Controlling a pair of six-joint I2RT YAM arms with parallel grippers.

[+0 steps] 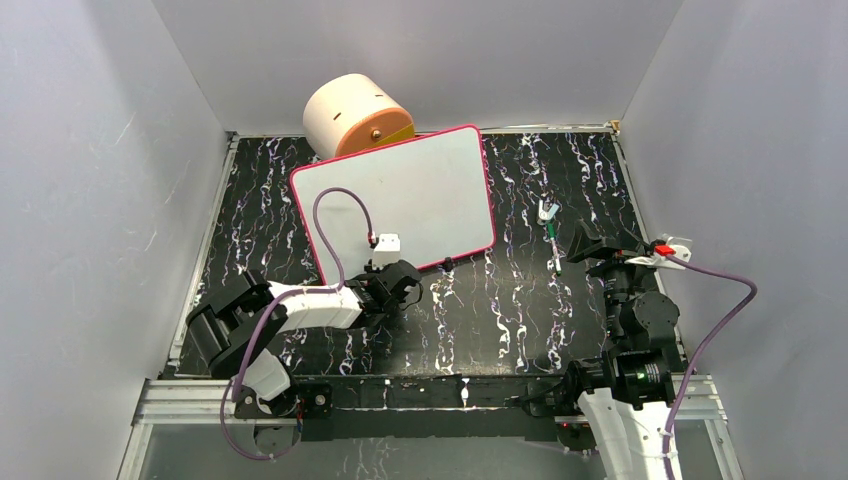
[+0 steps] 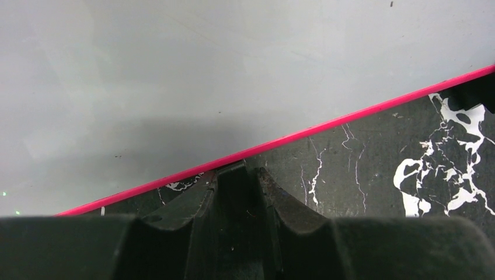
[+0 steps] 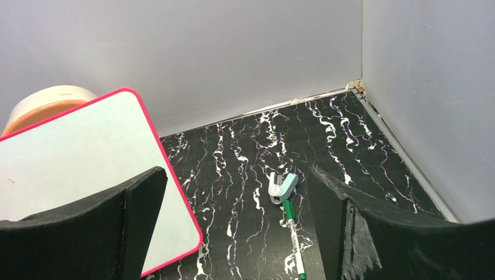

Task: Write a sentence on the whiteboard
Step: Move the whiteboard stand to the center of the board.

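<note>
Whiteboard [image 1: 420, 190] lies skewed mid-table, with a cream-and-orange cylinder [image 1: 350, 110] just behind its far-left corner. The face you see is plain white.

Your left gripper [image 1: 398, 283] is at the board's near long edge, roughly mid-edge. The wrist view puts the fingertips [image 2: 280, 198] right up against the pink rim [image 2: 327, 129], pointing into the board. The fingers are nearly together with a black tab of the board between them. They pinch the tab rather than being simply closed.

Your right gripper [image 1: 586, 246] is off to the board's right and not touching it, jaws wide apart, holding nothing. A white-and-green marker [image 3: 293, 233] lies on the black marbled table [image 1: 500, 300] just ahead of it. In the wrist view it is framed between the two fingers, with a mint clip-like piece [image 3: 282, 188] at its far end. The marker sits between the board's right edge and that gripper.

A purple cable [image 1: 340, 205] from the left arm loops over the board.
</note>
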